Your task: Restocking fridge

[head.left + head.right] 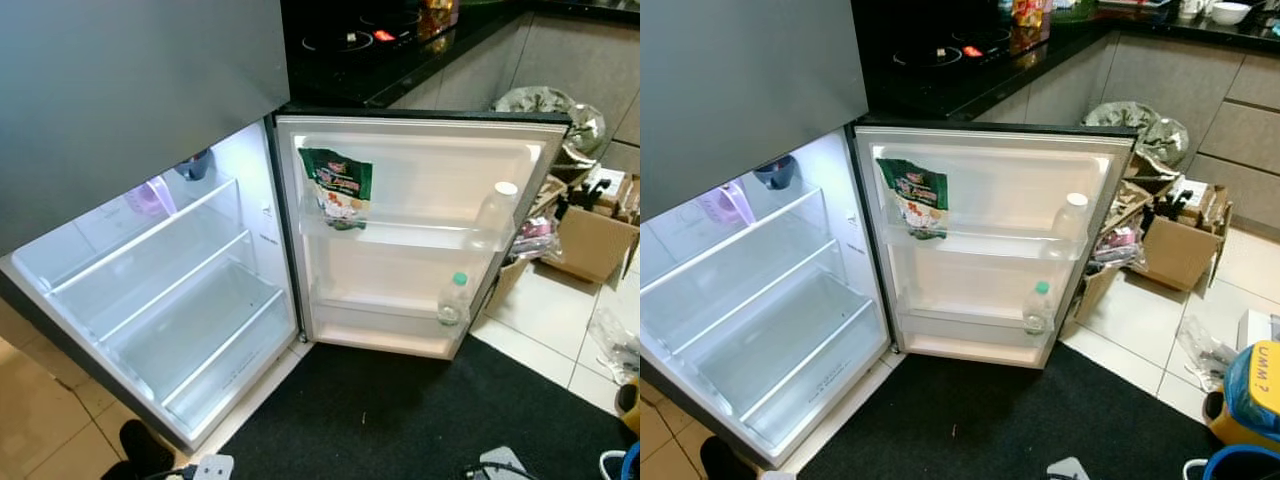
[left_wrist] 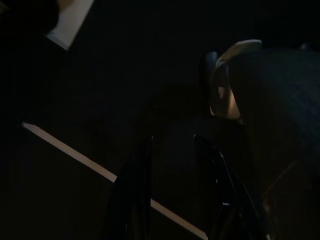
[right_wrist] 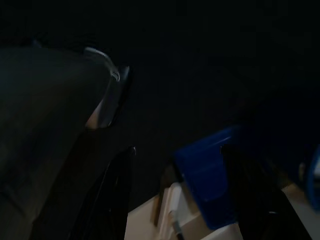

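The fridge [image 1: 150,300] stands open, lit inside, with bare glass shelves. A purple container [image 1: 150,196] and a dark blue bowl [image 1: 195,165] sit at the back of its top shelf. The door [image 1: 420,180] is swung wide to the right. Its upper rack holds a green snack bag [image 1: 338,186] and a clear white-capped bottle [image 1: 497,212]; the lower rack holds a green-capped bottle [image 1: 452,300]. Both arms hang low in shade. My left gripper [image 2: 174,140] and right gripper [image 3: 179,148] are open, holding nothing.
A black mat [image 1: 400,410] lies before the fridge. A cardboard box [image 1: 590,240] and loose clutter sit on the tiles at right. A yellow and blue container [image 1: 1255,400] stands near my right side. A black cooktop counter [image 1: 380,50] runs behind the door.
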`<state>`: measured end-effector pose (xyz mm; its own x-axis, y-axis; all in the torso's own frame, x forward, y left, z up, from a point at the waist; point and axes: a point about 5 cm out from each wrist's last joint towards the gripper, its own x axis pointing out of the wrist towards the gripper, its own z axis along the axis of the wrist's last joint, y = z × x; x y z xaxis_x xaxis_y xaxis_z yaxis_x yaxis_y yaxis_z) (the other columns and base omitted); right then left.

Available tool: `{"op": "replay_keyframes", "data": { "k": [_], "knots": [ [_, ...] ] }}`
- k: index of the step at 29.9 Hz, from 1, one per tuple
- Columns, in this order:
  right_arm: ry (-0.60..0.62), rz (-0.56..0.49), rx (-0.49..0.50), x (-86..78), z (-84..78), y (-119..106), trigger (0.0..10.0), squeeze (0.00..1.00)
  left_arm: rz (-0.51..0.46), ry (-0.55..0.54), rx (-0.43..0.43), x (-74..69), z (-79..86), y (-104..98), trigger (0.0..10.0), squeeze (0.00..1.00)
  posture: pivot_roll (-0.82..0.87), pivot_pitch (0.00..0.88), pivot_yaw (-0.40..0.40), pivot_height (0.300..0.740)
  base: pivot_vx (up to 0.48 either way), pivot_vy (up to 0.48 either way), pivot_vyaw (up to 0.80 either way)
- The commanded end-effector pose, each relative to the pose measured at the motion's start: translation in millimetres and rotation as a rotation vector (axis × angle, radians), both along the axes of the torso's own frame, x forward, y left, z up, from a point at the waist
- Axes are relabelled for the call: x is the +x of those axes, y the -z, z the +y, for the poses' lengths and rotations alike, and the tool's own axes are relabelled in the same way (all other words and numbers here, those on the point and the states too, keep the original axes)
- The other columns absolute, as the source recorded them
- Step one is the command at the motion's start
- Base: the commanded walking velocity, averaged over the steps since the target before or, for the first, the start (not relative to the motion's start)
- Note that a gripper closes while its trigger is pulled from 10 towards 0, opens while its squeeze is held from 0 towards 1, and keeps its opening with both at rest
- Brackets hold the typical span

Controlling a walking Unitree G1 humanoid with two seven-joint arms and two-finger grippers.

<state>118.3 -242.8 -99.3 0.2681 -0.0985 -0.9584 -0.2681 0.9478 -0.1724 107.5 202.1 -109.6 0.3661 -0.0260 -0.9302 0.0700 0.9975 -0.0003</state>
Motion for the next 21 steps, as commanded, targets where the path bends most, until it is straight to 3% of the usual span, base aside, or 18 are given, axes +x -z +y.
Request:
{"op": "replay_keyframes", "data": {
  "k": [1,14,19,21],
  "knots": [
    [0.007,-0.019,0.005,2.7,-1.1,-1.2,10.0,0.00,0.013,0.015,-0.029,-1.9,-6.7,1.4,10.0,0.00,-0.05,0.000,0.019,0.740,0.000,-0.461,0.00],
    [0.014,-0.027,0.019,3.2,0.0,-1.2,10.0,0.00,0.029,0.016,-0.037,-6.8,-7.8,2.8,10.0,0.00,-0.06,0.000,0.019,0.740,0.000,-0.462,0.00],
    [0.011,-0.043,0.047,6.4,2.2,-1.9,10.0,0.00,0.031,0.020,-0.039,-7.4,-8.2,3.0,10.0,0.00,-0.06,0.000,0.022,0.740,0.000,-0.463,0.78],
    [0.032,-0.053,0.040,6.8,1.6,-2.0,10.0,0.00,0.030,0.020,-0.039,-7.1,-8.2,2.9,10.0,0.00,-0.06,0.000,0.022,0.740,0.000,-0.461,0.00]
  ]
}}
